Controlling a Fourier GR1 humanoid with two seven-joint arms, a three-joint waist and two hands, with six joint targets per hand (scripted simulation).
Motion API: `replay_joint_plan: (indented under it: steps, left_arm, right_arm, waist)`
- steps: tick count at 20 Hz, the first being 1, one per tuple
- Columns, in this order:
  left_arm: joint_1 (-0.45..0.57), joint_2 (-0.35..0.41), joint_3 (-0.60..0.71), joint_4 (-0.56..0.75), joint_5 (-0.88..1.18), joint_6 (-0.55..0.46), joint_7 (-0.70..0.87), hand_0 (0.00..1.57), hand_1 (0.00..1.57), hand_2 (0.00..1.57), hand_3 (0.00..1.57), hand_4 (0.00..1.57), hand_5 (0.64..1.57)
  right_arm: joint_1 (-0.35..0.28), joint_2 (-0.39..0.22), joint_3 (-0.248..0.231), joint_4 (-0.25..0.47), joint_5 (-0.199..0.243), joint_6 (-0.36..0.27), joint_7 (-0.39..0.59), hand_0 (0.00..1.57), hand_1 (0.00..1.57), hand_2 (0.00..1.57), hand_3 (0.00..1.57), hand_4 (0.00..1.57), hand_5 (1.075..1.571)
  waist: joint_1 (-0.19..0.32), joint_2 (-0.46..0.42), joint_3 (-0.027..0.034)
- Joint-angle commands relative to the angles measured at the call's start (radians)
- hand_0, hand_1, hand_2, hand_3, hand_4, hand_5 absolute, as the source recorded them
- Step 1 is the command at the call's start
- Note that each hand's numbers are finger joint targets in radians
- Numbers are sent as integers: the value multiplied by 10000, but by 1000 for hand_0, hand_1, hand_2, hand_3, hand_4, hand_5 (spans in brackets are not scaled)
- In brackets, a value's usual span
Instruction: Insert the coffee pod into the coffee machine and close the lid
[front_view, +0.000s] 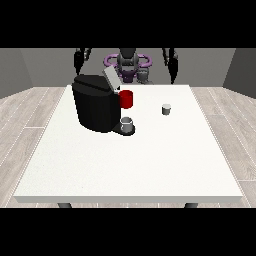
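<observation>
Front view is showing the robot (128, 62) standing at twelve o'clock behind the white counter (135, 165), both arms hanging down beside its body. The hand at the view's left (78, 61) is hanging near the far left corner of the counter, and the hand at the view's right (173, 70) is hanging near the far right side; whether the fingers of either hand are open or curled I cannot tell, and neither hand is touching anything. The black coffee machine (96, 105) is sitting on the counter at about ten o'clock from its middle, with its grey lid (111, 79) standing tilted up and open. A red part (126, 99) is showing on the machine's three o'clock side, and a grey cup (127, 124) is standing on its base at about four o'clock. The coffee pod (166, 109), small and grey, is standing alone on the counter at three o'clock from the machine, well apart from it and from both hands.
</observation>
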Motion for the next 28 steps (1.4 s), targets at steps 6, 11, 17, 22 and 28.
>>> replay_joint_plan:
  steps: [6,11,17,22,28]
  left_arm:
    - [-421,511,155,171,-93,-946,-2049,0,0,0,0,0,1571]
    - [-1379,2137,912,879,-673,-1259,-1054,0,0,0,0,0,1571]
    - [-2907,2738,1637,3067,-279,-1968,-1224,0,0,0,0,0,1571]
    - [-4019,3103,1894,4621,-724,-1798,-1149,0,0,0,0,0,1571]
    - [-4371,3124,1822,6448,-1351,-1780,-1680,0,0,0,0,0,1571]
  right_arm:
    - [6,-98,-205,475,-346,499,410,0,0,0,0,128,1571]
    - [-147,926,-461,218,-96,-920,-774,0,0,0,0,181,1571]
    - [-706,1246,-147,156,-104,-879,-1442,0,0,0,0,158,1571]
    - [-898,1355,624,-100,148,-1403,-1130,0,0,0,0,186,1571]
    - [-714,1354,417,-312,215,-1253,-608,0,0,0,0,283,1571]
  waist:
    - [106,16,209]
    - [-461,325,213]
    - [-1126,1535,210]
    - [-1436,1901,209]
    - [-1393,1657,208]
